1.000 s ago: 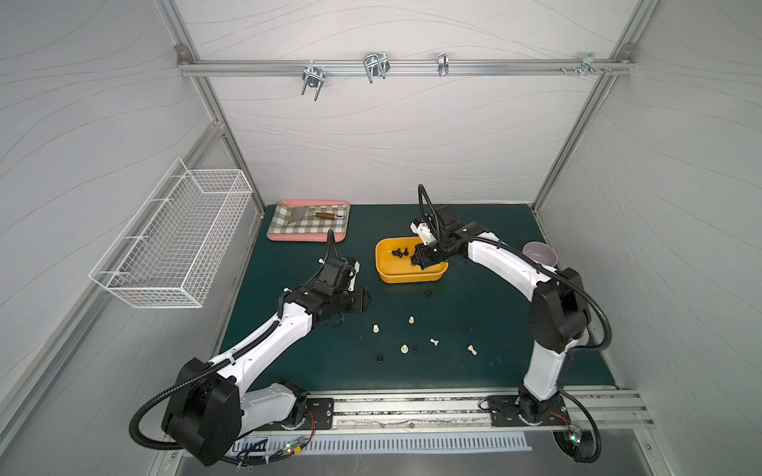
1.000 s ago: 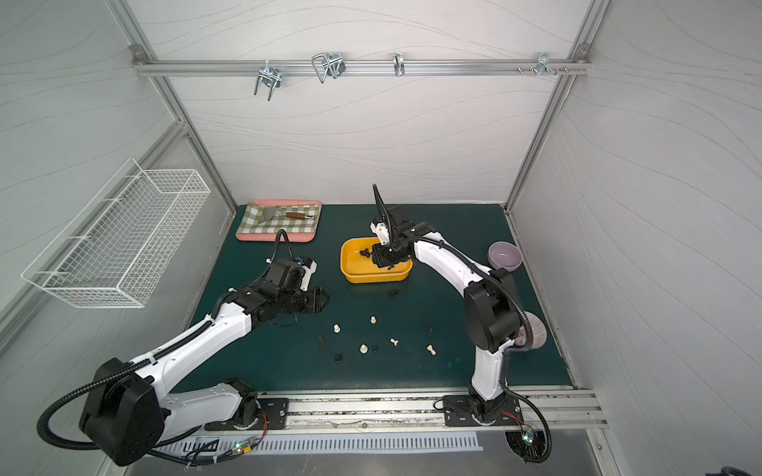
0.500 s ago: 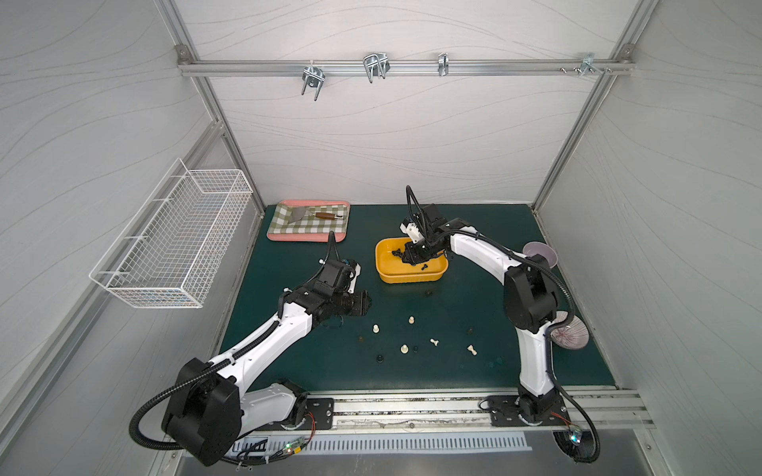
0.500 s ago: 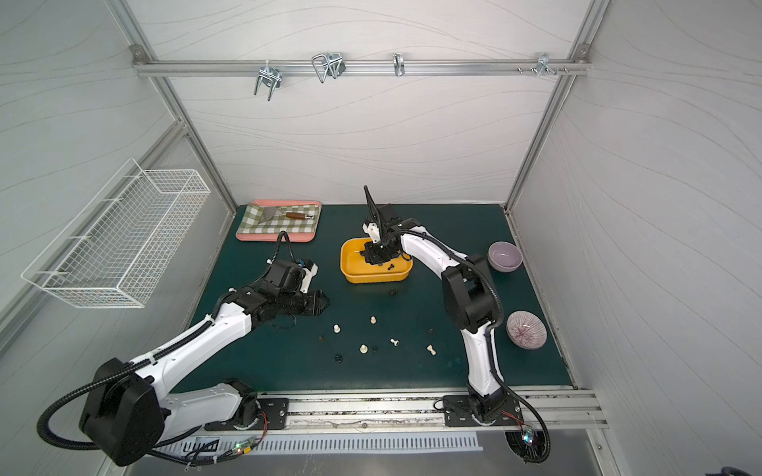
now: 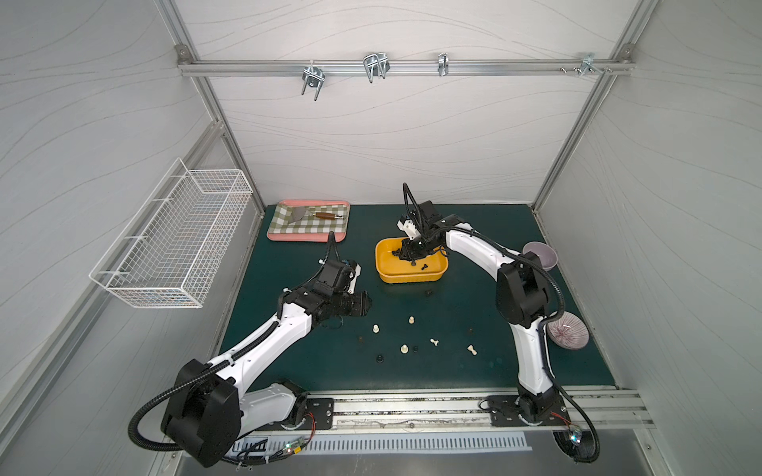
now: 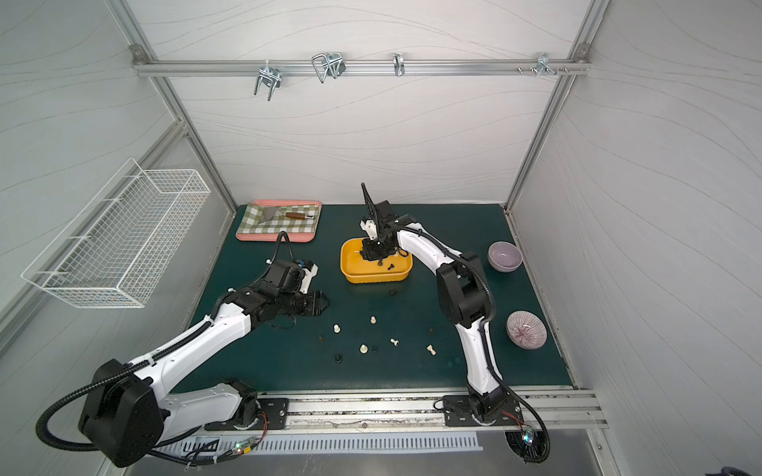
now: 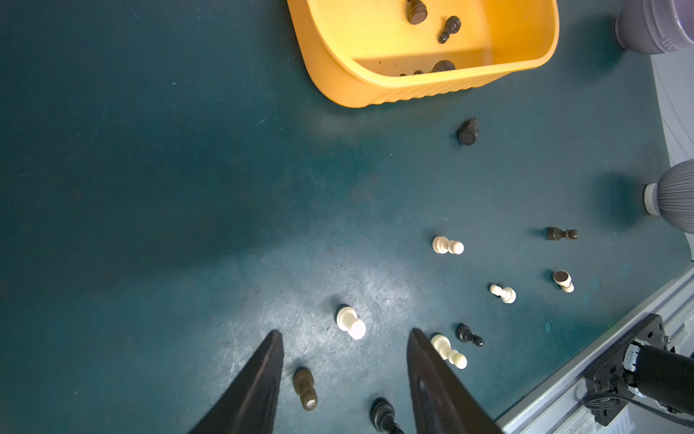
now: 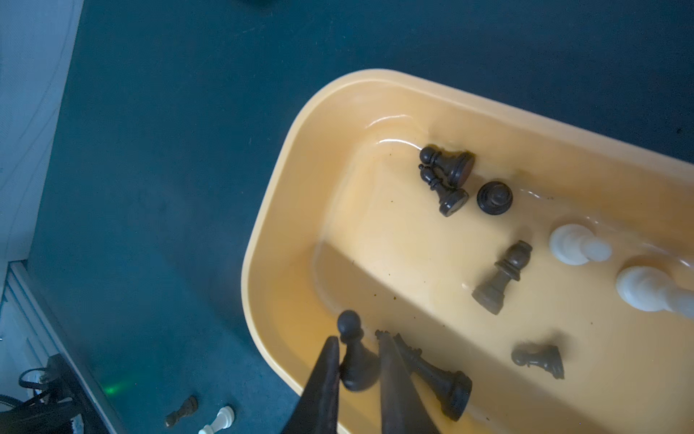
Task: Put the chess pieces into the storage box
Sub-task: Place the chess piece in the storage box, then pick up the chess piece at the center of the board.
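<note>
The storage box [image 5: 410, 279] [image 6: 375, 278] is a yellow-orange tub at mid-table; several black and two white chess pieces lie in it [image 8: 501, 278]. My right gripper [image 5: 406, 257] [image 8: 357, 336] reaches into the tub near its end wall, shut on a black pawn [image 8: 355, 360] that both fingers touch. A black piece [image 8: 435, 375] lies beside it. My left gripper [image 5: 365, 305] [image 7: 344, 334] hovers open over the green mat. Loose chess pieces lie ahead of it: a white pawn [image 7: 351, 323], a brown one [image 7: 305, 387], a black one [image 7: 382, 413]. More lie scattered [image 5: 411, 319] [image 6: 431, 349].
A pink-rimmed checkered tray [image 5: 308, 238] holding a small trowel sits at the back left. A white wire basket [image 5: 173, 243] hangs on the left wall. A lilac bowl [image 5: 541, 255] and a striped bowl [image 5: 567, 336] stand by the right edge. A metal rail [image 5: 412, 406] runs along the front.
My right gripper has moved leftward and down inside the tub, and its jaws have spread slightly around the black pawn. The left arm has not moved.
</note>
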Available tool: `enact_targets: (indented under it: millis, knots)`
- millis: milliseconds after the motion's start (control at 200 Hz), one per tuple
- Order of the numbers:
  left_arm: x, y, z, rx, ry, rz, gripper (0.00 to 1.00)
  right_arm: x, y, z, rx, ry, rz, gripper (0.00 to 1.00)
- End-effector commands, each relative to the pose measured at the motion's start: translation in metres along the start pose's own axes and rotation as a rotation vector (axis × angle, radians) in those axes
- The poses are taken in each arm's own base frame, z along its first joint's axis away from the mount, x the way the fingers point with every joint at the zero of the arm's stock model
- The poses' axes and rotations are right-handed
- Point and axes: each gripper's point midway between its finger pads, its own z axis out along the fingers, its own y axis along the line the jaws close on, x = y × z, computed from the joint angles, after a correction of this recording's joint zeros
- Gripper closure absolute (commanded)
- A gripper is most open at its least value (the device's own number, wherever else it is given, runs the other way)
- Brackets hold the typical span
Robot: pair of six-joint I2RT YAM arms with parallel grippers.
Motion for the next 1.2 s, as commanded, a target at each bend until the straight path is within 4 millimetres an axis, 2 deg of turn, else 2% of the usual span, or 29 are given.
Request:
enact_targets:
  millis: [0, 130, 340, 455, 670, 880, 1060, 1195]
  knots:
    - [-0.014, -0.011, -0.006, 0.044, -0.046, 0.016, 0.46, 0.003, 0.000, 0.002, -0.011, 0.023, 0.003, 0.74]
    - [-0.013, -0.012, -0.008, 0.046, -0.043, 0.033, 0.45, -0.001, 0.001, -0.002, -0.007, 0.017, 0.001, 0.69]
    - [-0.007, -0.008, -0.007, 0.033, -0.022, 0.041, 0.45, -0.005, 0.008, -0.015, -0.006, -0.005, -0.008, 0.67]
    - [-0.006, -0.007, -0.007, 0.027, -0.023, 0.044, 0.45, -0.005, 0.013, -0.031, 0.000, -0.026, -0.022, 0.65]
    - [-0.003, 0.001, -0.009, -0.012, -0.039, 0.039, 0.44, 0.008, 0.022, -0.066, 0.007, -0.058, -0.045, 0.64]
    - [0.004, 0.000, -0.007, -0.014, -0.028, 0.065, 0.44, 0.039, 0.028, -0.106, 0.027, -0.088, -0.050, 0.63]
    - [0.006, -0.004, -0.004, -0.011, -0.019, 0.088, 0.43, 0.081, 0.027, -0.135, 0.057, -0.097, -0.045, 0.62]
    - [0.015, -0.012, 0.004, -0.027, 0.007, 0.130, 0.43, 0.116, 0.022, -0.147, 0.077, -0.093, -0.022, 0.61]
